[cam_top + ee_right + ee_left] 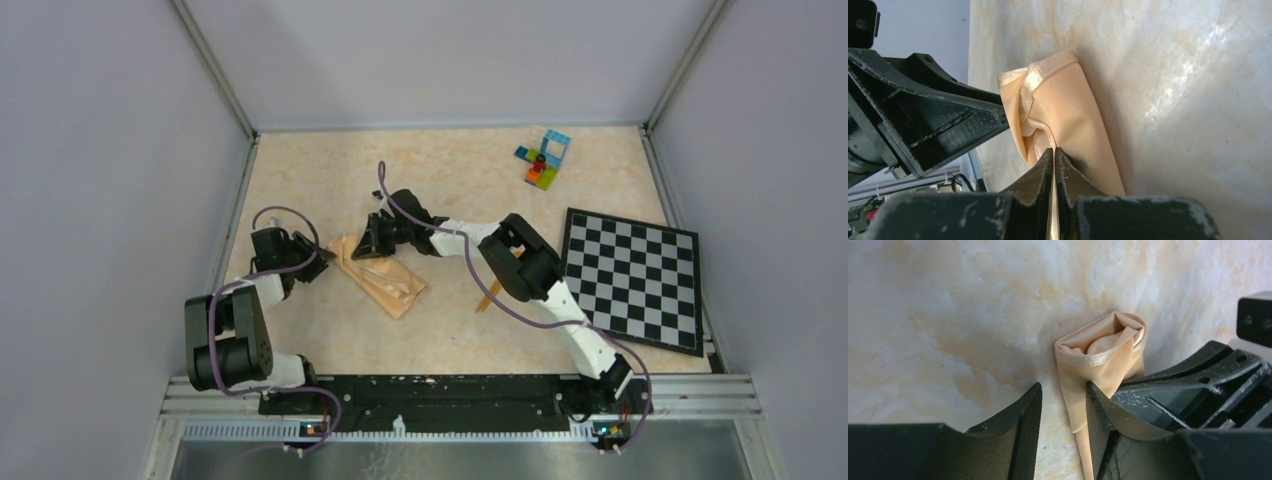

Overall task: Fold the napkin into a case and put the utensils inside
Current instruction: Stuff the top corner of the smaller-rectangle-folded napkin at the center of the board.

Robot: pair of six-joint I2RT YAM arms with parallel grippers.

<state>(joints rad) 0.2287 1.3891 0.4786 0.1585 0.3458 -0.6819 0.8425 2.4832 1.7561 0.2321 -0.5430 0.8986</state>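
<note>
The peach-tan napkin [385,278] lies on the table, folded into a narrow, rumpled strip. My right gripper [1054,152] is shut on a hemmed edge at its far end [1068,110], lifting that end into an open loop [1103,345]. My left gripper [1064,390] stands open at the same end, and a hanging tail of cloth runs between its fingers, against the right one. In the top view the two grippers, left [322,262] and right [372,243], meet over the strip's upper left end. One orange utensil [490,295] shows partly under the right arm. Which utensil it is I cannot tell.
A black-and-white checkered board [632,275] lies at the right of the table. A small pile of multicoloured toy bricks [543,160] sits at the back right. Grey walls close the table in on the left, back and right.
</note>
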